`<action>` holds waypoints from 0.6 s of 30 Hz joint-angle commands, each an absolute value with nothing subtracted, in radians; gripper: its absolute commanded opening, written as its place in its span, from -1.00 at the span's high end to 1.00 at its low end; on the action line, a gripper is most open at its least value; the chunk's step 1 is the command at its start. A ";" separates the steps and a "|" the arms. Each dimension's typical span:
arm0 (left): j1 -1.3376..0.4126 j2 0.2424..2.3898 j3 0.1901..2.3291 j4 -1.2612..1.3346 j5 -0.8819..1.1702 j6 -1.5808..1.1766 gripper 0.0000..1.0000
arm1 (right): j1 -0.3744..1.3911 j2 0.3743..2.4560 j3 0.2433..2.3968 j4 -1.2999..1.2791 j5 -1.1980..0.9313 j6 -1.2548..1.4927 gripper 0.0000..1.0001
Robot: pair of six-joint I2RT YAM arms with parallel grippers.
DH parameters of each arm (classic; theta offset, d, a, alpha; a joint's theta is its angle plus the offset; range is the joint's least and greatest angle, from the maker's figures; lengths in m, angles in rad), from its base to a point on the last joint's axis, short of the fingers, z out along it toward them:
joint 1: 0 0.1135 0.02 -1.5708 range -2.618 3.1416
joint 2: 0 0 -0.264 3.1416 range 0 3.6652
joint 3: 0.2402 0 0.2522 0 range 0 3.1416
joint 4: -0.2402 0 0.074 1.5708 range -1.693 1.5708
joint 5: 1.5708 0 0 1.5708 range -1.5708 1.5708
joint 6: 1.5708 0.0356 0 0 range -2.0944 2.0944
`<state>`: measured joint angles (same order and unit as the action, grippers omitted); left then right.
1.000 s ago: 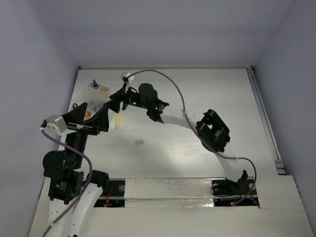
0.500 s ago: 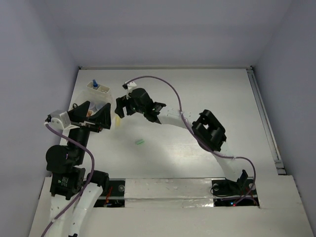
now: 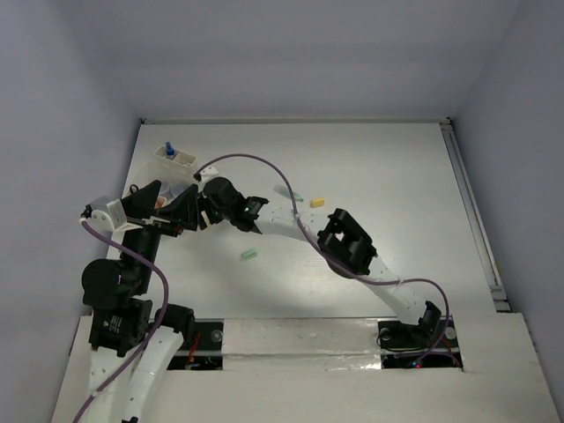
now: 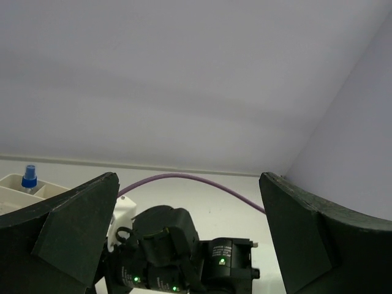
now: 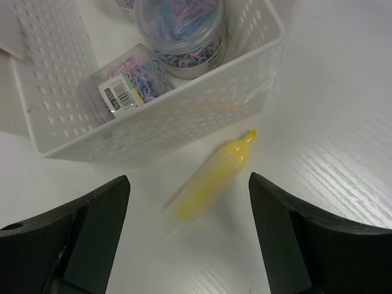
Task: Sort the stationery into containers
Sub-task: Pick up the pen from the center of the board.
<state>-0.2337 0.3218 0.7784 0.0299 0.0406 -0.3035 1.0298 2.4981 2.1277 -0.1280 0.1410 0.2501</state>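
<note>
Your right hand (image 5: 187,184) hangs wide open and empty over the yellow marker (image 5: 211,180), a finger to either side and neither touching it. The marker lies on the counter (image 5: 343,122) just beside the bin (image 5: 184,116). The right arm reaches far left, hand pointing down. Your left hand (image 4: 190,190), fully open and empty, faces the back wall.

The left gripper (image 3: 166,206) is held roughly level, fingers spread wide, empty. The right arm stretches far left; the right gripper (image 5: 187,184) points down, fingers apart, empty.
</note>
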 commanded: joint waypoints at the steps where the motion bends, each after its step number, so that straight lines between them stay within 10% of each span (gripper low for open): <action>1: -0.229 0.322 0.782 0.078 0.046 -0.290 -0.98 | 1.040 2.530 2.178 -0.153 0.258 0.233 -0.65; 10: -0.229 0.321 0.782 0.080 0.049 -0.290 -0.98 | 1.040 2.577 2.192 -0.169 0.350 0.222 -0.42; 18: -0.229 0.324 0.779 0.081 0.052 -0.295 -0.98 | 1.031 2.542 2.111 -0.157 0.422 0.221 0.21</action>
<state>-0.2337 0.3218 0.7784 0.0299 0.0410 -0.3031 1.0389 2.5782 2.1494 -0.1612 0.3740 0.2234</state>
